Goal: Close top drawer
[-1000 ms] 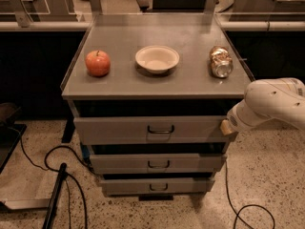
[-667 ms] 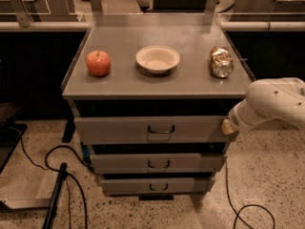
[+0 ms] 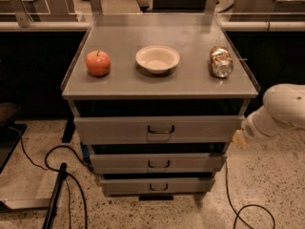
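Note:
The top drawer (image 3: 114,128) is a wide grey metal drawer with a small dark loop handle (image 3: 160,129) at its centre. It stands pulled out a little from the cabinet, with a dark gap above its front. My white arm comes in from the right, and the gripper (image 3: 238,136) is at the drawer front's right end, close to or touching it. Two narrower grey drawers (image 3: 119,163) sit below.
On the cabinet top (image 3: 190,82) lie a red apple (image 3: 98,63), a white bowl (image 3: 157,59) and a crumpled can (image 3: 221,61). Black cables (image 3: 52,159) and a dark pole (image 3: 55,196) lie on the speckled floor at left; another cable (image 3: 238,209) runs at right.
The arm and gripper have shifted slightly right and down beside the drawer's right end. The drawer looks about the same.

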Available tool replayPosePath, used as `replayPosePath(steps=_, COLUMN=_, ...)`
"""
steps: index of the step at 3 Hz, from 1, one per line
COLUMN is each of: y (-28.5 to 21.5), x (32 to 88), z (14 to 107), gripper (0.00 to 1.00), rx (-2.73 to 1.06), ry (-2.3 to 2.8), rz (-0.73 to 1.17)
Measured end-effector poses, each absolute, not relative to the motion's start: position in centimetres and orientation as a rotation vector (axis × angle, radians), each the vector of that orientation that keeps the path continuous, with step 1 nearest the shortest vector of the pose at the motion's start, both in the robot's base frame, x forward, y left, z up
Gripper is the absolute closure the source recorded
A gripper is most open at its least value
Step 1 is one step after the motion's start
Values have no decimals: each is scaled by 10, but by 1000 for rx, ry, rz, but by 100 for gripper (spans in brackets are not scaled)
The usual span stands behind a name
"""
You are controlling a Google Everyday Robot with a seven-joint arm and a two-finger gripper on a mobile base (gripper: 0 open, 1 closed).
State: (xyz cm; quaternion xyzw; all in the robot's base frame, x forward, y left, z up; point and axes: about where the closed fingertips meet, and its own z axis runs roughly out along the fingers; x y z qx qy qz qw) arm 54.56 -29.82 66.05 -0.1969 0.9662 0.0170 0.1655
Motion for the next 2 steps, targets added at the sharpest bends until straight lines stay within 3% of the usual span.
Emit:
replayPosePath(steps=1, y=-352, x=465, z=670, gripper=100, rx=-423, ry=2882, rz=35)
replayPosePath(steps=2, y=-354, x=460, z=671, gripper=100, rx=-419, ry=2894, rz=34)
